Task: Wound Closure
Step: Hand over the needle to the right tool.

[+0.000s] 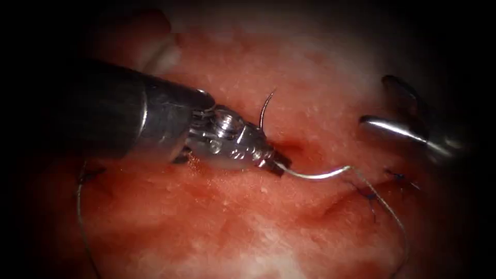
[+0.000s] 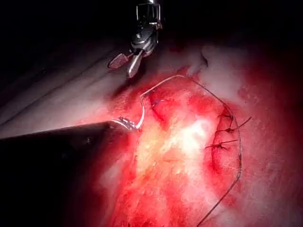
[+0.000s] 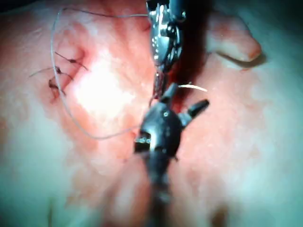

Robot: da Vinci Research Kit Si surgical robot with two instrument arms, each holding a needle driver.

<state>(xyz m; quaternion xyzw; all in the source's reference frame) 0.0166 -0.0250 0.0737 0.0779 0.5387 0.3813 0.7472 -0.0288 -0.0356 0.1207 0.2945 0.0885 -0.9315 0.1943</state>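
Needle (image 1: pixel 315 174): curved, mid-frame in the endoscope view, clamped around its middle by the left tool (image 1: pixel 276 164); its sharp end (image 1: pixel 267 106) sticks up free from behind those jaws. Thread (image 1: pixel 385 206): trails from the needle's right end toward the lower right, past dark stitches (image 1: pixel 369 195). Right tool (image 1: pixel 400 111): upper right, jaws spread, holding nothing.

path: thread (image 1: pixel 385 204) crosses right of cut (image 1: pixel 289 150); left tool (image 1: pixel 276 165) over it
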